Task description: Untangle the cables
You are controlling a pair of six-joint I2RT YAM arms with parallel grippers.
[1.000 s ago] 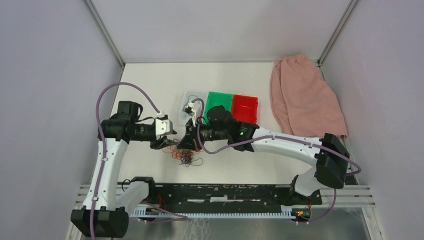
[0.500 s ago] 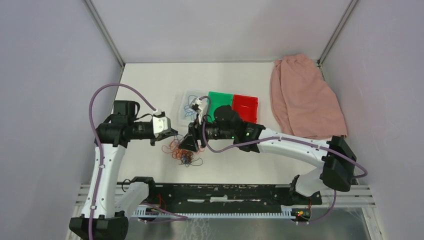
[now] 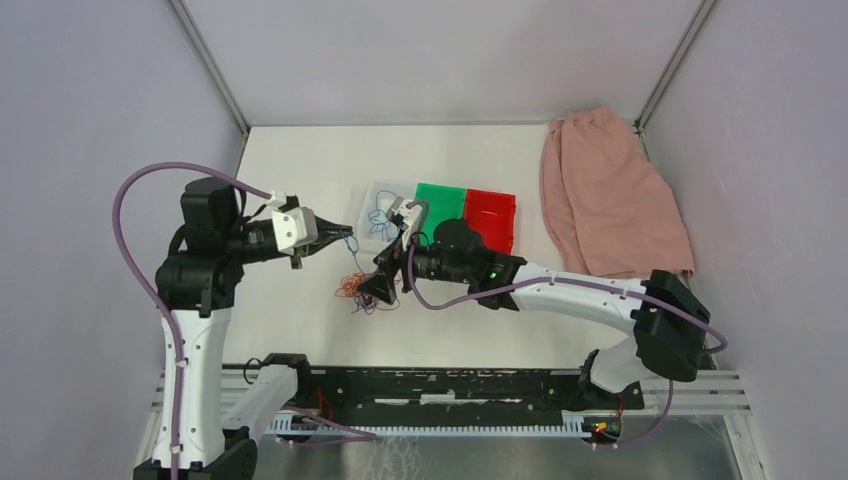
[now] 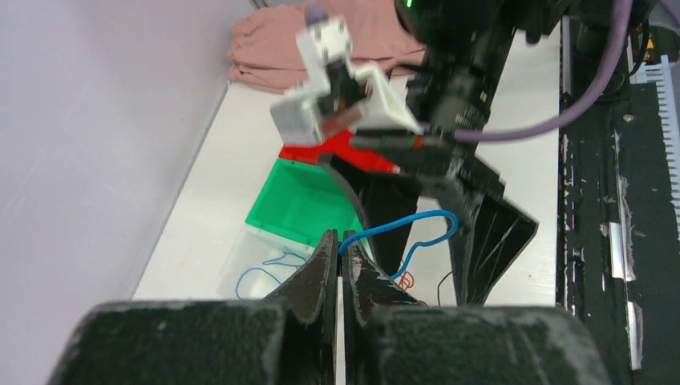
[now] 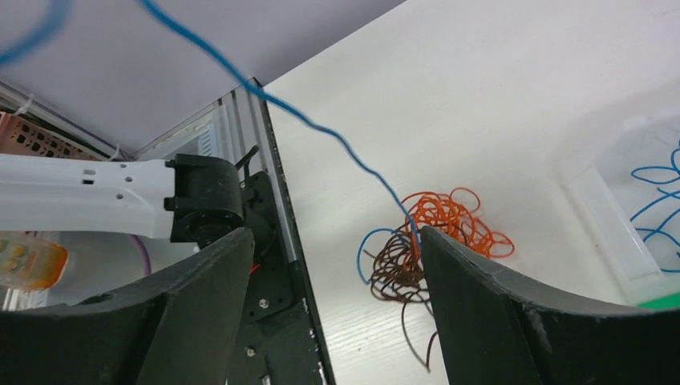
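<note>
The left gripper [image 4: 340, 255] is pinched almost completely together. Its two fingers [image 4: 319, 273] leave only a sliver of gap, and a blue cable [image 4: 405, 224] is clamped at their tips. From the pinch the cable loops out ahead of the fingertips. In the overhead view it runs down from the left gripper [image 3: 343, 231] to the rest of the cables [image 3: 358, 292], a small tangle of orange-red, dark brown and blue wire. The tangle lies on the table [image 3: 300, 160], below and just to the side of those fingertips.

The right gripper [image 5: 335, 241] is spread wide and grips nothing. The cables [image 5: 421, 241] lie between its fingers [image 5: 513, 313], closer to the finger nearer the clear bin [image 5: 601, 212]. That fingertip overlaps the tangle's edge, but whether it touches cannot be told. The blue cable [image 5: 321, 128] slants across the gap between the two fingers and ends in the tangle. A second blue wire lies in the clear bin, beyond that finger.
</note>
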